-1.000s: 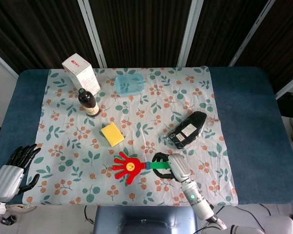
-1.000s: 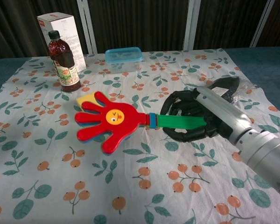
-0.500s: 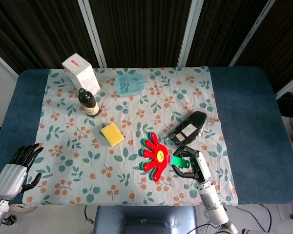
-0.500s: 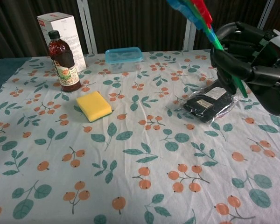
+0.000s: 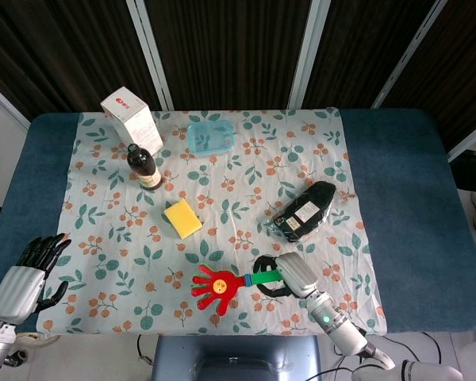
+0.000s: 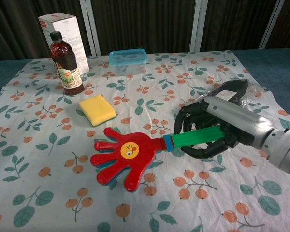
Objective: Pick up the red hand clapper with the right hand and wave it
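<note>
The red hand clapper has a red hand-shaped head with a yellow face and a green handle. My right hand grips the green handle, fingers wrapped around it, and holds the clapper low over the cloth, its head pointing left. My left hand hangs off the table's front-left corner with fingers apart and nothing in it; it does not show in the chest view.
On the floral cloth lie a yellow sponge, a black packet just behind my right hand, a brown bottle, a white box and a clear blue-lidded container.
Half a second ago the clapper was swung up high and to the right; now my right hand has brought it back down, head out to the left near the cloth. The left hand is still.
</note>
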`<state>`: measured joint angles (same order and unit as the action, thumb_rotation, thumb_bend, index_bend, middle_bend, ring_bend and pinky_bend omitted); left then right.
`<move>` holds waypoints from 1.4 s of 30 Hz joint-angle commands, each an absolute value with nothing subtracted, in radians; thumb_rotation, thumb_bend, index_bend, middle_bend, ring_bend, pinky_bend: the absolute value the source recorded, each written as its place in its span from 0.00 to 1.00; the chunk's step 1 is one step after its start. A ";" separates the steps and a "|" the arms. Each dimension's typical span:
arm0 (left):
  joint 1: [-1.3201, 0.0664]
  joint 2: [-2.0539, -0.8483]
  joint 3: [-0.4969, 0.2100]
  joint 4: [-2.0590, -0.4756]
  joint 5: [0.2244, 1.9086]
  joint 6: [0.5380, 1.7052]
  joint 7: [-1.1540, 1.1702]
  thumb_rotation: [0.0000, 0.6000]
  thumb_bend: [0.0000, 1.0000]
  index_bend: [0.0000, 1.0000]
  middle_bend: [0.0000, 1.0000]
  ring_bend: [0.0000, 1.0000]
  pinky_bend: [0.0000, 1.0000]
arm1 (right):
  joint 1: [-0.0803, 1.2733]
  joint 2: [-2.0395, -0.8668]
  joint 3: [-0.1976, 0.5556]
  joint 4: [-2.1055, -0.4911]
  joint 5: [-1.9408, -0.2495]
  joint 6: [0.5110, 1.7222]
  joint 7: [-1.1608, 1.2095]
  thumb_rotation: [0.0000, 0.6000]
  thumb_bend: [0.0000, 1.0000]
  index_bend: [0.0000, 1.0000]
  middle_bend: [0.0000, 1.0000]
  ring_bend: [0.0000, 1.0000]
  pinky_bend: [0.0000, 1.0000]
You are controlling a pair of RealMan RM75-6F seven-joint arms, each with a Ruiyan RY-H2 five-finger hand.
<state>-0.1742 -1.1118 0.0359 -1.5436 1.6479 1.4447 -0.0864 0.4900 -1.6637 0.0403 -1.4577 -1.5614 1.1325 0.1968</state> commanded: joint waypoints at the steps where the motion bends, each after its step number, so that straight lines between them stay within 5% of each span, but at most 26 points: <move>1: -0.175 -1.113 0.036 -1.545 1.646 1.442 -0.082 1.00 0.41 0.00 0.00 0.00 0.03 | 0.453 -1.656 0.052 -1.544 -1.751 1.425 0.694 1.00 0.47 0.90 0.72 0.80 0.92; 6: -0.178 -1.110 0.040 -1.547 1.649 1.436 -0.090 1.00 0.41 0.00 0.00 0.00 0.03 | 0.354 -1.717 0.064 -1.537 -1.741 1.695 1.025 1.00 0.47 0.89 0.72 0.80 0.93; 10: -0.179 -1.108 0.040 -1.545 1.650 1.436 -0.095 1.00 0.41 0.00 0.00 0.00 0.03 | 0.309 -1.736 0.087 -1.568 -1.667 1.749 1.157 1.00 0.47 0.89 0.73 0.79 0.93; 16: -0.175 -1.109 0.039 -1.545 1.650 1.443 -0.093 1.00 0.41 0.00 0.00 0.00 0.03 | 0.375 -1.736 0.061 -1.468 -1.672 1.583 1.045 1.00 0.48 0.89 0.72 0.79 0.94; 23: -0.175 -1.109 0.040 -1.545 1.652 1.446 -0.094 1.00 0.41 0.00 0.00 0.00 0.03 | 0.508 -1.710 0.032 -1.376 -1.513 1.094 0.243 1.00 0.50 0.90 0.73 0.80 0.95; 29: -0.175 -1.104 0.032 -1.542 1.634 1.445 -0.111 1.00 0.41 0.00 0.00 0.00 0.03 | 0.468 -1.723 0.071 -1.485 -1.472 1.163 0.231 1.00 0.50 0.90 0.73 0.81 0.95; 42: -0.168 -1.102 0.034 -1.543 1.643 1.459 -0.115 1.00 0.41 0.00 0.00 0.00 0.03 | 0.484 -1.766 0.098 -1.349 -1.469 1.169 0.094 1.00 0.50 0.87 0.73 0.79 0.93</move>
